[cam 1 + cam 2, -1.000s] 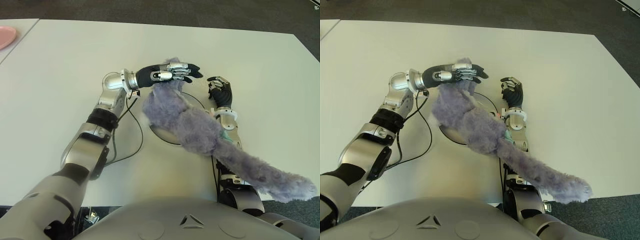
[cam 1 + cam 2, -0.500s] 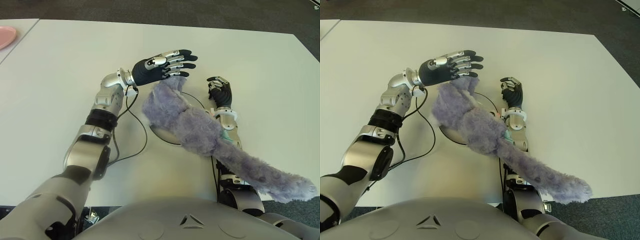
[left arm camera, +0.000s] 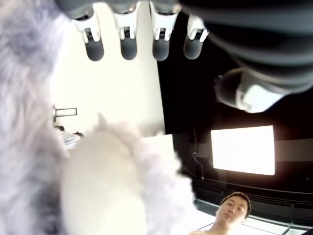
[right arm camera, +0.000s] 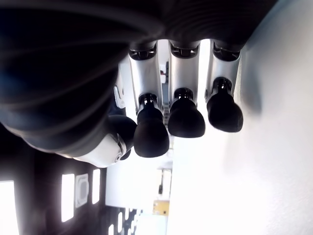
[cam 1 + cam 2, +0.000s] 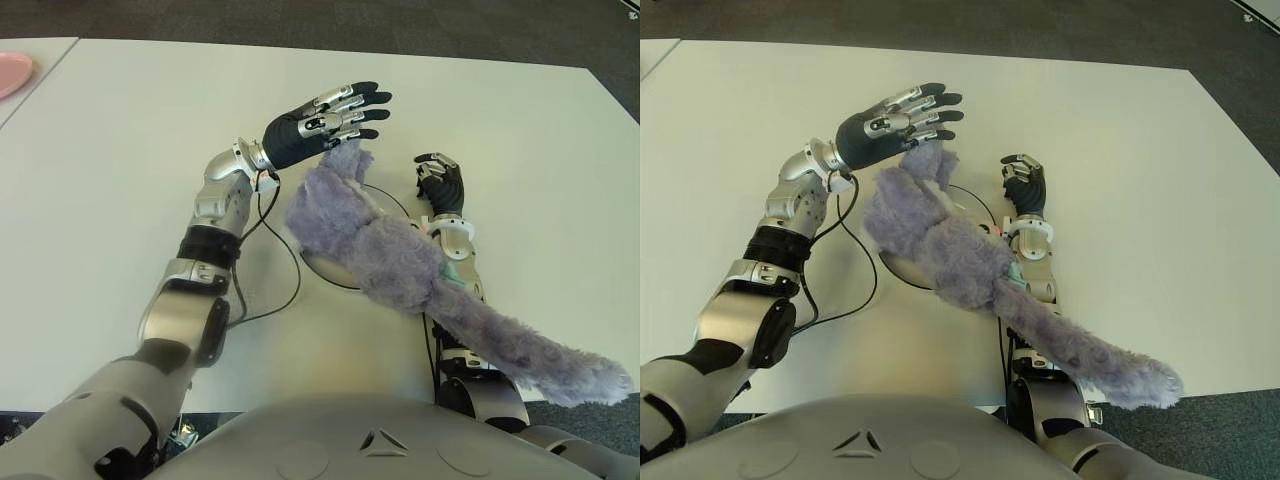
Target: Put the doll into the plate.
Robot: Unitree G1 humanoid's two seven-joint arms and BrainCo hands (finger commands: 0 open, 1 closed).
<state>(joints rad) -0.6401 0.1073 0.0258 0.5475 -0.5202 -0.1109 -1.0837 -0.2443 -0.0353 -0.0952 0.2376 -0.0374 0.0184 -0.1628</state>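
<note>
Lying across the plate [image 5: 390, 199], the doll [image 5: 380, 245] sits just below the spread left hand [image 5: 322, 125].

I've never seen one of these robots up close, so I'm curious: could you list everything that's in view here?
Doll: one, fluffy grey-purple, lying across the plate, its long tail trailing off the table's near edge.
Plate: one, pale, mid-table, mostly covered by the doll.
Pink dish: one, on a neighbouring table, far left.
Tables: two, white, side by side.
Cables: several, black, by both arms.
Person: one, in the left wrist view's background.
Left hand: fingers spread, raised above the doll's far end.
Right hand: right of the plate, fingers curled, holding nothing.
</note>
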